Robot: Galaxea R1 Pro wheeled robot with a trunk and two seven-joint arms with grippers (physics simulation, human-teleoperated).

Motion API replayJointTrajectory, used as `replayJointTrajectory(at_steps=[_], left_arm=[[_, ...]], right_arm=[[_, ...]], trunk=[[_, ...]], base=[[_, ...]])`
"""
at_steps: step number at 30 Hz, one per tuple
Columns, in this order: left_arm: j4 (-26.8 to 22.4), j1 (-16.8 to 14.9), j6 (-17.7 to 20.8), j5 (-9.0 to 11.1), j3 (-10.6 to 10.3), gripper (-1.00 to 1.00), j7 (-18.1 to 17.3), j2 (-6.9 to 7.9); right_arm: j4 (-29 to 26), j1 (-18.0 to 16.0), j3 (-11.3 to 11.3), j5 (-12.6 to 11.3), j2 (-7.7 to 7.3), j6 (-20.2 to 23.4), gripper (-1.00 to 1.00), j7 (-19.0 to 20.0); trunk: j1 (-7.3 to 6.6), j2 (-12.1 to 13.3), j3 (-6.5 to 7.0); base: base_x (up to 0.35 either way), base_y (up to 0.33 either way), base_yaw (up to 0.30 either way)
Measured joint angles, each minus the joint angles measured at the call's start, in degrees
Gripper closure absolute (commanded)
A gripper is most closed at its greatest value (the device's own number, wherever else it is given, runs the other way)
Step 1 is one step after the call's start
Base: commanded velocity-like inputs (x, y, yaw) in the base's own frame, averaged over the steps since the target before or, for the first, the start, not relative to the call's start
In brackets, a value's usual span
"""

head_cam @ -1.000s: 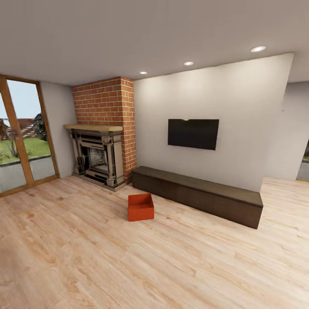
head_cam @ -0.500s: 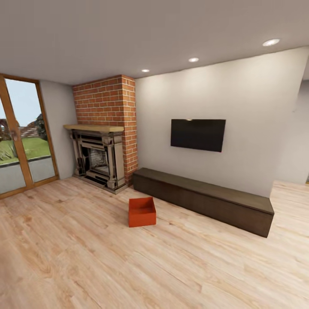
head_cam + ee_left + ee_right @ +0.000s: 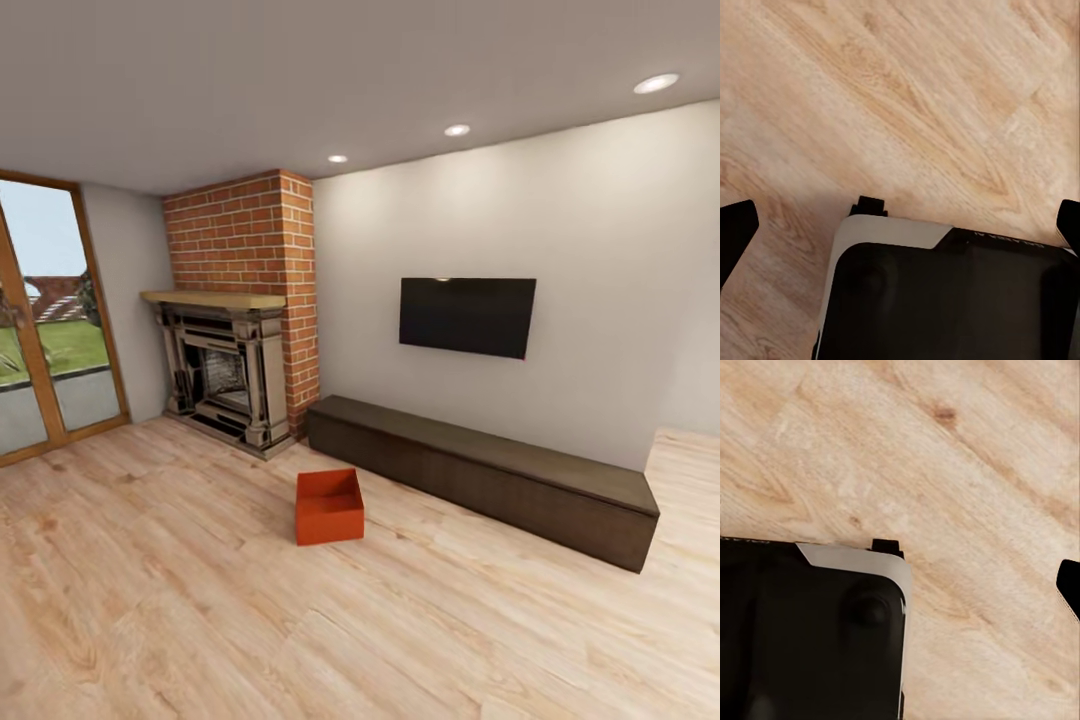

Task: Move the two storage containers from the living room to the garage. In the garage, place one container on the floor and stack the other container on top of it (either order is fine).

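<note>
Change: your camera has turned and come a little nearer; the bench now reaches further to the right of the head view and the glass door is cut at the left edge. The things themselves have not moved.
Base: in the left wrist view the robot's base (image 3: 945, 292), black with a white edge, is seen from above over the wood floor (image 3: 907, 97); the right wrist view shows the same base (image 3: 802, 630).
Left claw: its dark fingertips (image 3: 735, 232) stand at the two sides of the left wrist view, wide apart, with nothing between them.
Right claw: one dark fingertip (image 3: 1069, 585) shows at the edge of the right wrist view; the other one is out of frame, so you cannot tell if it is apart or together.
Arm pose: both arms seem to hang low by the base, claws looking down at the floor.
Container: one orange-red container (image 3: 329, 506) sits upright on the wood floor (image 3: 200, 600) of the living room, just in front of the bench and well apart from you.
Bench: the bench (image 3: 480, 475) runs along the white wall.
Far things: fireplace (image 3: 225, 370) under the brick chimney (image 3: 245, 235), TV (image 3: 467, 316) above the bench, glass door (image 3: 40, 350).
Advice: I think you are on the approach. Drive straight to the container, stop with it centred before the base, and leave room to the bench for both arms.
</note>
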Motion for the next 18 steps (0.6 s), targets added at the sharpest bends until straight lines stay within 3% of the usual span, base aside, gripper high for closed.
replayJointTrajectory(at_steps=[14, 18], left_arm=[[0.0, 0.0, 0.11, 0.0, 0.0, -1.0, 0.0, 0.17], [0.0, 0.01, 0.01, 0.01, 0.01, -1.0, 0.0, 0.18]], right_arm=[[0.0, 0.02, 0.02, 0.07, 0.11, -0.04, -1.0, 0.0], [-0.01, 0.0, 0.01, 0.08, 0.14, -0.04, -1.0, 0.0]], trunk=[[0.0, 0.0, 0.0], [0.0, 0.0, 0.0]], base=[[0.324, 0.0, 0.003], [0.324, 0.0, 0.176]])
